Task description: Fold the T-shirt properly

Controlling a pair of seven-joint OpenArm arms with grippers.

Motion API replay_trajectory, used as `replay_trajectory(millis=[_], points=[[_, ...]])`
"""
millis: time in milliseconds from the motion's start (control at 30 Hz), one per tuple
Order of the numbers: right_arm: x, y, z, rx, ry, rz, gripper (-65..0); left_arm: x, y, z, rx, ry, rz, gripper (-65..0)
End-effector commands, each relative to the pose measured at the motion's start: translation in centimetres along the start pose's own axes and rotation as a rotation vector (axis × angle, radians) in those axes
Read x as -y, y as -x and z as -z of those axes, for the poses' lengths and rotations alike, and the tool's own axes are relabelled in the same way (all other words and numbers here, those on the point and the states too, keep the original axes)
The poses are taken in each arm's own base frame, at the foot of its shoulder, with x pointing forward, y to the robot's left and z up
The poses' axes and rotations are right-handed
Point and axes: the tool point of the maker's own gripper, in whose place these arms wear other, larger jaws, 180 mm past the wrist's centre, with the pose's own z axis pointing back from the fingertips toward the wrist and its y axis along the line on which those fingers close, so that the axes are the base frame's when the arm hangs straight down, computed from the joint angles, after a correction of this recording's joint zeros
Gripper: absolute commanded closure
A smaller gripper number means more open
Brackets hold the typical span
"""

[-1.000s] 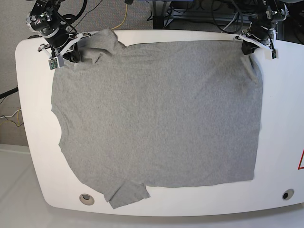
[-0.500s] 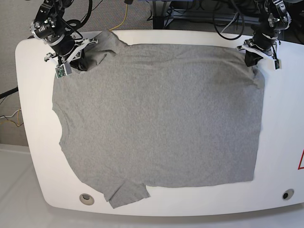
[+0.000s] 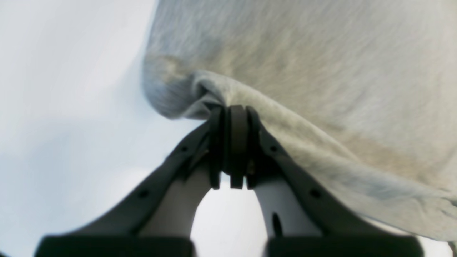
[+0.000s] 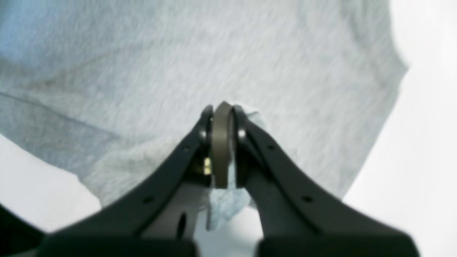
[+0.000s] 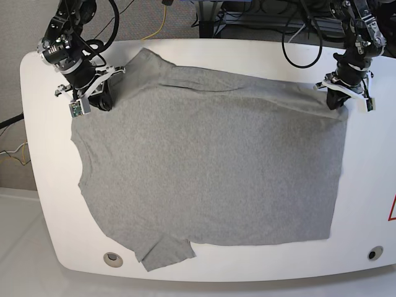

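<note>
Pinching the T-shirt (image 5: 210,161) far edge, both fingers clamp cloth; bare table (image 5: 371,173) flanks it.

Base view looks straight down at the table (image 5: 37,154); both wrist views sit close behind their claws.

A white rounded table (image 5: 365,185) carries the grey T-shirt (image 5: 210,167), spread mostly flat; two round holes near its front edge.
</note>
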Motion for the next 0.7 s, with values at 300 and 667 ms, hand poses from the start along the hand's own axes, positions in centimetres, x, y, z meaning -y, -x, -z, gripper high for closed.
replay_trajectory(millis=[300,667], points=[[0.5,-4.2,0.2,0.116,0.005,-0.036,0.0,0.7,-2.9,0.2,0.081,0.019,0.018,-1.2],[1.0,-5.9,0.8,0.119,0.018,-0.055,0.0,-0.2,-5.0,0.2,0.119,-0.012,0.016,-1.2]])
